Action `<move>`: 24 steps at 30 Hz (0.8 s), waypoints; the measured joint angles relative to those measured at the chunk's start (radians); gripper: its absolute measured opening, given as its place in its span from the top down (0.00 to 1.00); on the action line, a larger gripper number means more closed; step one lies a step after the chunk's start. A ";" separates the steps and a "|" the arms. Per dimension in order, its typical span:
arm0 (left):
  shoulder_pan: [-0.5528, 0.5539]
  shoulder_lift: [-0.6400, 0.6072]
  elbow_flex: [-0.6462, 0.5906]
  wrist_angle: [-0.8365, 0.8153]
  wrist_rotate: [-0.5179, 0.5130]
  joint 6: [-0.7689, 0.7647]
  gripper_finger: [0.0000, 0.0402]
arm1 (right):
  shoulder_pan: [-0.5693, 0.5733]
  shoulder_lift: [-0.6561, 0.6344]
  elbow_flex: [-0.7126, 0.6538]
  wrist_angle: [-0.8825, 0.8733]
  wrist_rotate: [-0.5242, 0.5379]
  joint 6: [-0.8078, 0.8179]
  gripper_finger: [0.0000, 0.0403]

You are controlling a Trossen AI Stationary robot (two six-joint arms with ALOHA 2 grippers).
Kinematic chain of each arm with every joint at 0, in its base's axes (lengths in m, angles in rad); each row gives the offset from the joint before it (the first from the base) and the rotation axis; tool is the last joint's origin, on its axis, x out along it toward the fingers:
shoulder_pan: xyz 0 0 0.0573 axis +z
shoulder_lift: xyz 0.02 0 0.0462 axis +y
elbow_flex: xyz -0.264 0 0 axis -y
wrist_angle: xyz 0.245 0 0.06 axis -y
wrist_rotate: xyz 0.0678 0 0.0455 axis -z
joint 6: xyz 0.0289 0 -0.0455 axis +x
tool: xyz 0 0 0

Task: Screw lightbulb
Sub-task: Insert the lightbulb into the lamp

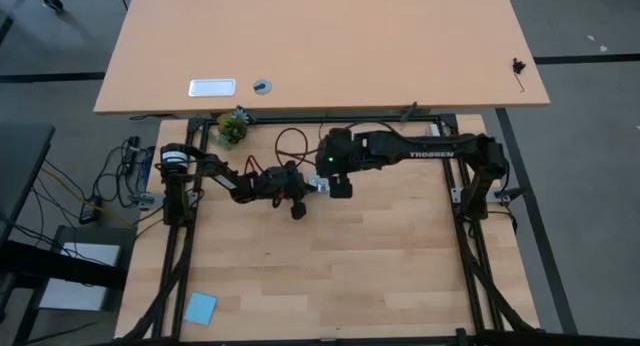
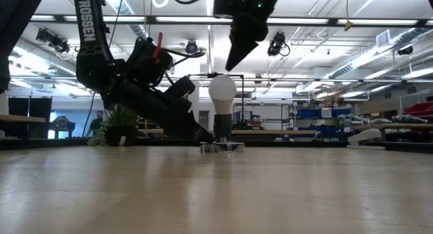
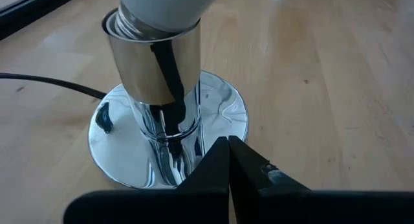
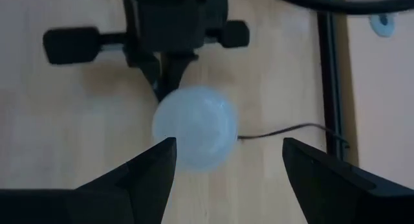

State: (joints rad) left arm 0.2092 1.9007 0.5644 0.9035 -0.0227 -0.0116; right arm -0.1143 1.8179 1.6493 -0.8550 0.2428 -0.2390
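Bracing the base, lining up on the bulb

Lightbulb is sitting upright in the chrome socket on its mirror-finish base, mid-table, black cord trailing off. Left gripper is down low with its jaws pinched shut, tips touching the base plate edge; reads as pinning the lamp so it can't spin. Right gripper is hanging directly above the bulb, jaws spread wide, holding nothing, not touching the glass. Thread depth: can't tell.

Judging the step: pre-grasp for the twist. Next move needs a straight descent centred on the globe, a light squeeze, then rotation about the socket axis while the left keeps the base from turning.
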 joint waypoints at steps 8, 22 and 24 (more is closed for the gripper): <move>0.000 0.000 0.000 -0.003 0.000 0.000 1.00 | 0.027 0.015 0.000 0.017 0.006 0.006 0.28; 0.000 0.000 0.000 -0.004 0.000 -0.001 1.00 | 0.099 0.088 0.000 0.022 0.190 0.090 0.28; 0.000 0.000 -0.001 -0.004 0.000 -0.002 1.00 | 0.101 0.094 0.000 0.024 0.189 0.107 0.28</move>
State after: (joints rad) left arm 0.2092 1.9007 0.5636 0.8997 -0.0223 -0.0132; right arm -0.0132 1.9120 1.6489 -0.8308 0.4315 -0.1323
